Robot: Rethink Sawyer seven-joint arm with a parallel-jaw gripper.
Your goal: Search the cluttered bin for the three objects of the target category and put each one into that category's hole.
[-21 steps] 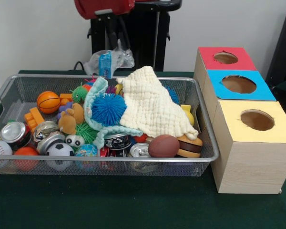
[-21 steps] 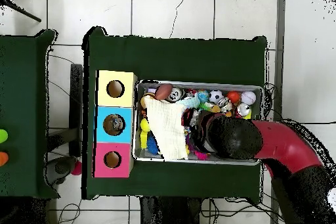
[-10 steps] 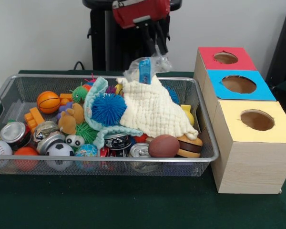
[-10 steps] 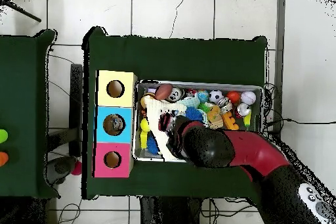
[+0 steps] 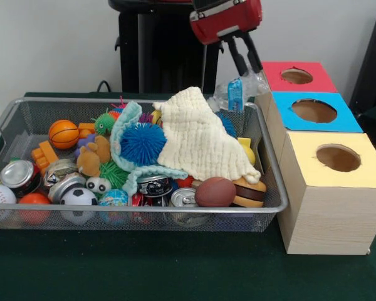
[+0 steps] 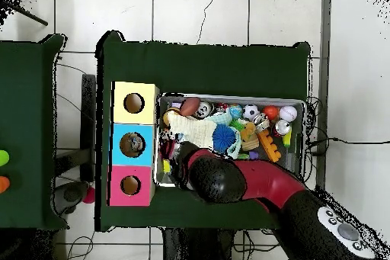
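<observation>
Shifted toward the red box (image 5: 296, 76), pincer (image 5: 247, 68) grips plastic bag (image 5: 238, 94) above bin (image 5: 263, 163).

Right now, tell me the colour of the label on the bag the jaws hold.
Blue, on the clear plastic bag; the front view shows it best.

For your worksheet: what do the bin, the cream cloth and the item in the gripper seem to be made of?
Bin: silver metal wire mesh; you can see through its walls.
Cream cloth: soft woven fabric, puckered and matte.
Held bag: thin clear plastic, probably film, crinkled and glossy, with a blue label, pinched in the gripper.
</observation>
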